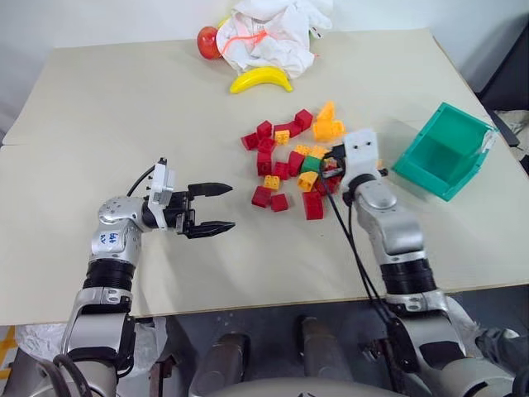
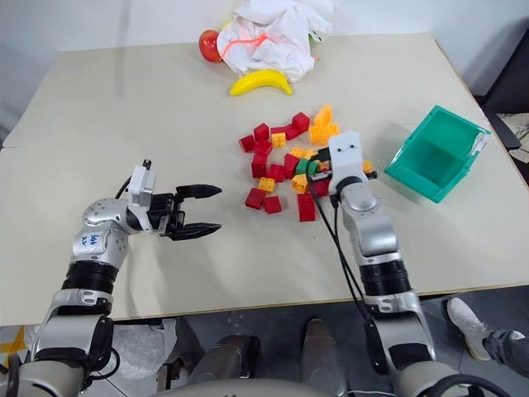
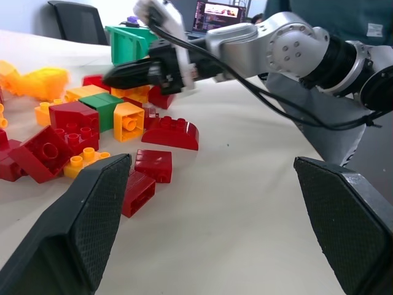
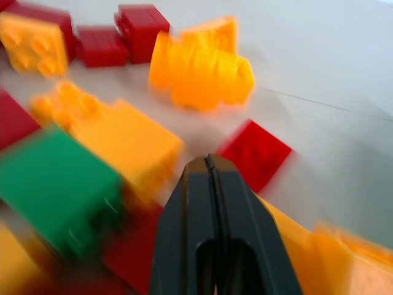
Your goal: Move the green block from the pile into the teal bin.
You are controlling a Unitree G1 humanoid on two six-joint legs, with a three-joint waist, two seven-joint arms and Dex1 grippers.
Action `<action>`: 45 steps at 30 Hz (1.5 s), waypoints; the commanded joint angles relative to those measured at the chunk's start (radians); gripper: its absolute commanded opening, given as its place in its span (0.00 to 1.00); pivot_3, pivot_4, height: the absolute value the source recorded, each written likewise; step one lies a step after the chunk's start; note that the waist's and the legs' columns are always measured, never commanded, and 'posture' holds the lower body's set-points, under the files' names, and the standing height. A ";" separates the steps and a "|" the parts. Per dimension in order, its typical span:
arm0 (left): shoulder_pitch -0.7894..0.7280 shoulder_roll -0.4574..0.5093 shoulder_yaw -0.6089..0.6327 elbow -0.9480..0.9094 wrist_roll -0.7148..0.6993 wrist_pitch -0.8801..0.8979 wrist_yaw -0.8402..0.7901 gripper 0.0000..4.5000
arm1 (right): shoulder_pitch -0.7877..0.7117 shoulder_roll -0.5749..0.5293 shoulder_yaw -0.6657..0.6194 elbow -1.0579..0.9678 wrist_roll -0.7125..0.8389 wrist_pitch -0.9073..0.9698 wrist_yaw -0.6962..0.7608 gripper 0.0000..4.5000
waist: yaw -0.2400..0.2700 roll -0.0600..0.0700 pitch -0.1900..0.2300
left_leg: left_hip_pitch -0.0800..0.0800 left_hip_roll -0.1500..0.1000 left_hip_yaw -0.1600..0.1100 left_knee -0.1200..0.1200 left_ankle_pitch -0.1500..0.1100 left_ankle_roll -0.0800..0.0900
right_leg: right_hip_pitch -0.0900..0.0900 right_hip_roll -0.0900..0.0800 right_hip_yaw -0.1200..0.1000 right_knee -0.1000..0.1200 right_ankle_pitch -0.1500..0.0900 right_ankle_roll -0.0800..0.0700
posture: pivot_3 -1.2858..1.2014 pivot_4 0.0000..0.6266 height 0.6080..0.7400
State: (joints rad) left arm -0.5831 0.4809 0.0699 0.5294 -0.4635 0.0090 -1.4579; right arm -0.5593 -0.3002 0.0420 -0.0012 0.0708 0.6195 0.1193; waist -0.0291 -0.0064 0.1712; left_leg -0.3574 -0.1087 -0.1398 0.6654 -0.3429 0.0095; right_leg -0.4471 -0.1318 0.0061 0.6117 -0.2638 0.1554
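The left gripper (image 1: 216, 207) hangs over bare worktop (image 1: 124, 107), level and pointing toward the pile (image 1: 299, 157), its jaws spread wide with nothing between them. It stands well apart from the nearest bricks, two small red ones lying just ahead of its jaws.

The right gripper (image 3: 113, 77) reaches forward into the right side of the pile. Its jaws are pressed fully together, pad against pad, and hold nothing. In the right wrist view the closed tips sit among the bricks, with the green block (image 1: 311, 164) just beside them and an orange-yellow brick (image 4: 132, 144) right next to it. Whether the tips actually touch any brick is hard to tell, as that view is smeared. The green block lies on the worktop in the pile, wedged between red and orange-yellow bricks, with a yellow brick (image 3: 129, 121) standing against its side.

The teal bin (image 1: 444, 150) sits beyond and to the outer side of the right gripper, clear of the pile and upright, its open top showing. Its inside looks bare, and a pale tag (image 1: 488, 142) hangs on one rim.

Far past both grippers, at the back of the worktop, lie a banana (image 1: 260, 79), a crumpled white bag (image 1: 273, 33) and a red fruit (image 1: 208, 41) beside it.
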 commanded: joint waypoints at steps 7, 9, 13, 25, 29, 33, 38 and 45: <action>0.014 -0.004 0.008 -0.035 -0.003 -0.017 -0.004 1.00 | 0.153 -0.326 -0.207 -0.443 0.353 0.210 0.480 0.09 | 0.017 0.001 0.000 | -0.001 0.000 0.001 0.001 0.000 0.001 | 0.000 0.000 0.001 -0.001 0.000 0.000 | 0.52 0.24 1.00; 0.012 -0.006 0.006 -0.032 -0.002 -0.023 -0.010 1.00 | 0.247 -0.454 -0.300 -0.509 0.449 0.248 0.607 0.20 | 0.034 0.000 0.000 | -0.002 -0.001 0.000 0.001 -0.002 0.003 | 0.001 -0.001 0.000 -0.004 0.000 0.001 | 0.52 0.24 1.00; 0.003 -0.009 0.006 -0.015 0.003 -0.040 -0.016 1.00 | 0.352 -0.574 -0.443 -0.517 0.493 0.266 0.662 0.51 | 0.040 0.000 0.001 | -0.003 -0.001 0.002 0.002 -0.003 0.005 | 0.002 -0.002 0.000 -0.008 0.002 0.003 | 0.52 0.24 1.00; -0.019 -0.023 0.002 0.025 0.013 -0.073 -0.011 1.00 | 0.405 -0.639 -0.503 -0.604 0.564 0.395 0.591 1.00 | 0.049 0.000 0.001 | 0.000 0.001 0.010 0.006 -0.003 0.005 | 0.002 -0.001 0.003 -0.009 0.004 0.003 | 0.52 0.24 1.00; -0.028 -0.034 0.002 0.030 0.015 -0.076 -0.008 1.00 | 0.200 -0.550 -0.318 -0.519 0.514 0.433 0.468 1.00 | 0.049 -0.001 0.001 | 0.000 0.002 0.012 0.010 -0.003 0.005 | 0.003 -0.001 0.002 -0.009 0.008 0.002 | 0.52 0.24 1.00; -0.026 -0.043 0.005 0.019 0.014 -0.073 0.004 1.00 | -0.002 -0.456 -0.113 -0.337 0.408 0.433 0.385 1.00 | 0.050 0.000 0.001 | -0.001 0.001 0.012 0.012 -0.003 0.005 | 0.002 -0.001 0.002 -0.009 0.008 0.002 | 0.52 0.24 1.00; -0.007 -0.044 0.007 -0.009 0.012 -0.074 0.017 1.00 | -0.204 -0.348 0.073 -0.061 0.282 0.399 0.364 1.00 | 0.046 0.000 0.001 | -0.003 0.002 0.012 0.011 -0.003 0.005 | 0.001 -0.001 0.002 -0.007 0.008 0.002 | 0.52 0.24 1.00; 0.040 -0.038 0.019 -0.067 0.003 -0.063 0.053 1.00 | -0.417 -0.175 0.188 0.343 0.144 0.241 0.386 1.00 | 0.021 0.000 0.001 | -0.004 0.001 0.011 0.010 -0.003 0.005 | -0.001 -0.001 0.001 -0.007 0.008 0.002 | 0.52 0.24 1.00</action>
State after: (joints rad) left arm -0.5560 0.4368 0.0719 0.5011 -0.4454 -0.0547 -1.4126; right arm -0.9544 -0.4796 0.2311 0.3064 0.2392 0.8906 0.4967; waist -0.0085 -0.0066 0.1725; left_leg -0.3614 -0.1073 -0.1289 0.6751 -0.3464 0.0149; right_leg -0.4480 -0.1329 0.0063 0.6049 -0.2554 0.1575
